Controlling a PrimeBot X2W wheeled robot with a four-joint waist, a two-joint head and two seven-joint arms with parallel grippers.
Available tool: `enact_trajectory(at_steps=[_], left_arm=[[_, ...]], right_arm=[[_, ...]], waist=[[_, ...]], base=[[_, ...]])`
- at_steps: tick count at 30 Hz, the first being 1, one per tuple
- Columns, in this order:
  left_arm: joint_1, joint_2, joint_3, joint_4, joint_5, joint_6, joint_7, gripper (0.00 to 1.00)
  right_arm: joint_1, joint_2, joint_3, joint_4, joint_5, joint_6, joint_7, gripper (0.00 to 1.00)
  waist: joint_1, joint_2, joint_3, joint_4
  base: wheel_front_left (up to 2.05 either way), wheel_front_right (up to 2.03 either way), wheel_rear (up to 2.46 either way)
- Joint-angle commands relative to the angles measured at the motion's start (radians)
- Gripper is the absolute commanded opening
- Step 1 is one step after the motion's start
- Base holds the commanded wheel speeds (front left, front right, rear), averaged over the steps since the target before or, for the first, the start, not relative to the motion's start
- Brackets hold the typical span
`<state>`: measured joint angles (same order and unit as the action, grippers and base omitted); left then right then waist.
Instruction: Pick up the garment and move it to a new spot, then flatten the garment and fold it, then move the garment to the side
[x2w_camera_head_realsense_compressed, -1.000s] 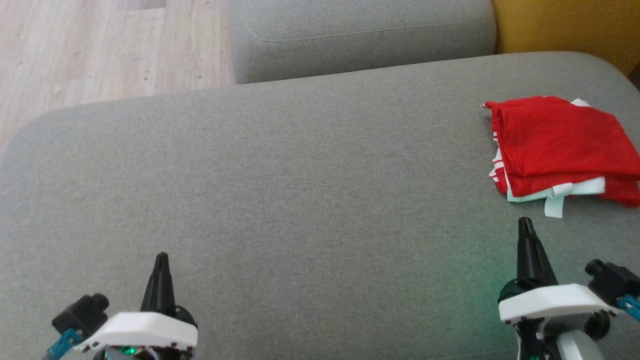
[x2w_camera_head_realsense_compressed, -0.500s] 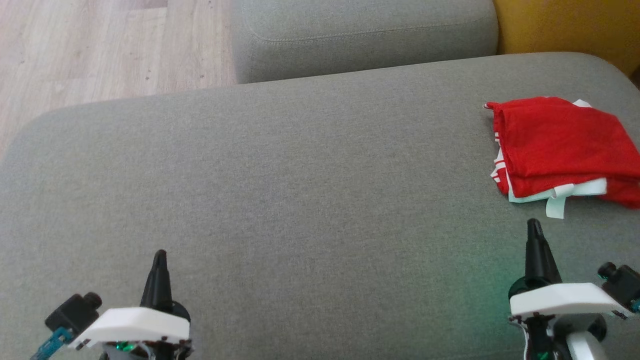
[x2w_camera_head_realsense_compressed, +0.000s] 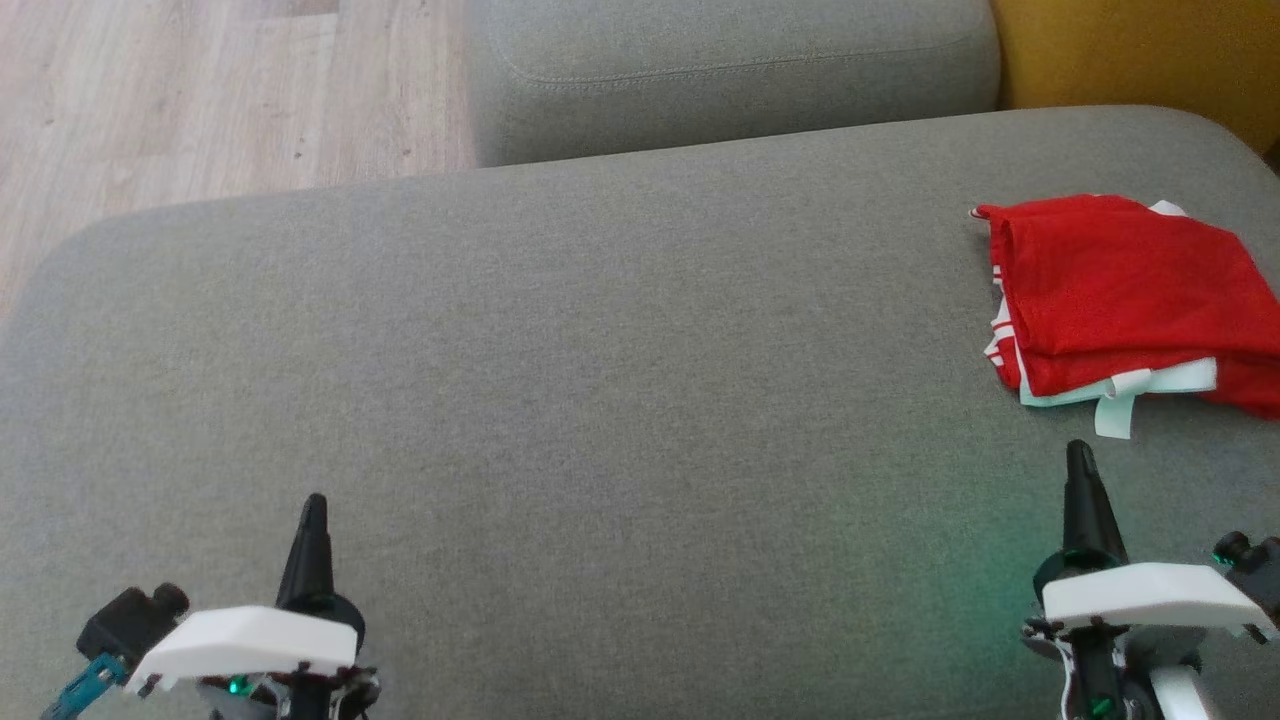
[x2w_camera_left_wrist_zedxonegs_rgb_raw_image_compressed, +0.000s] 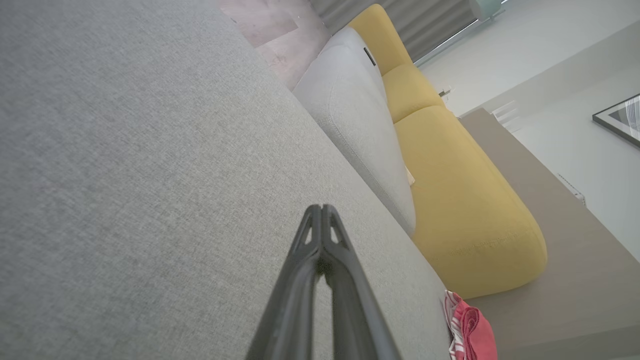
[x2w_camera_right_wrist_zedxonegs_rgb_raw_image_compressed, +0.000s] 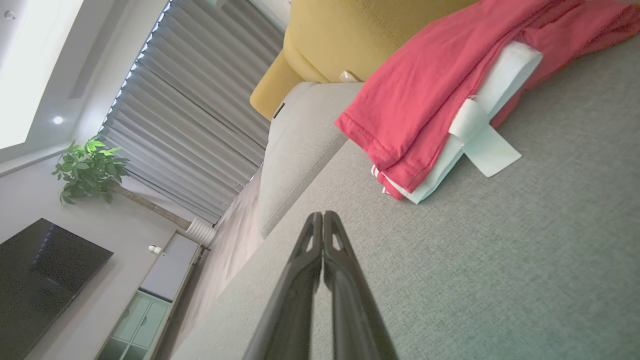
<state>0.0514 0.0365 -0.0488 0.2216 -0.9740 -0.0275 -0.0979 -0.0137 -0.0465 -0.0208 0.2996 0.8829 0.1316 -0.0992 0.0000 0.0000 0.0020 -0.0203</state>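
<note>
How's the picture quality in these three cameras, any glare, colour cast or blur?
Head view: even light, sharp, a green glow on the sofa cushion beside the right gripper. Left wrist view: sharp, no glare. Right wrist view: ceiling blown out at upper left; garment crisp.

Both claws closed, empty.

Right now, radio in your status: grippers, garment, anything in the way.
Left gripper shut, empty. Right gripper shut, empty. Garment folded, right side of cushion. Nothing in the way.

Grey sofa cushion; folded red garment lies at its right edge.
</note>
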Motion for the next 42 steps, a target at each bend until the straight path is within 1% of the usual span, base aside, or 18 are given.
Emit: enact_trajectory(at_steps=[1, 42], left_arm=[[-0.063, 0.016, 0.029, -0.029, -0.026, -0.006, 0.008, 0.0], [-0.121, 0.02, 0.103, 0.003, -0.405, -0.066, 0.126, 0.0]], right_arm=[[-0.062, -0.014, 0.002, -0.04, 0.033, 0.0, 0.009, 0.0], [-0.081, -0.015, -0.046, -0.049, 0.465, -0.001, 0.125, 0.0]], waist=[[0.0, 0.0, 0.0, 0.001], [0.0, 0.0, 0.001, 0.013]], base=[[0.0, 0.0, 0.0], [0.0, 0.0, 0.0]])
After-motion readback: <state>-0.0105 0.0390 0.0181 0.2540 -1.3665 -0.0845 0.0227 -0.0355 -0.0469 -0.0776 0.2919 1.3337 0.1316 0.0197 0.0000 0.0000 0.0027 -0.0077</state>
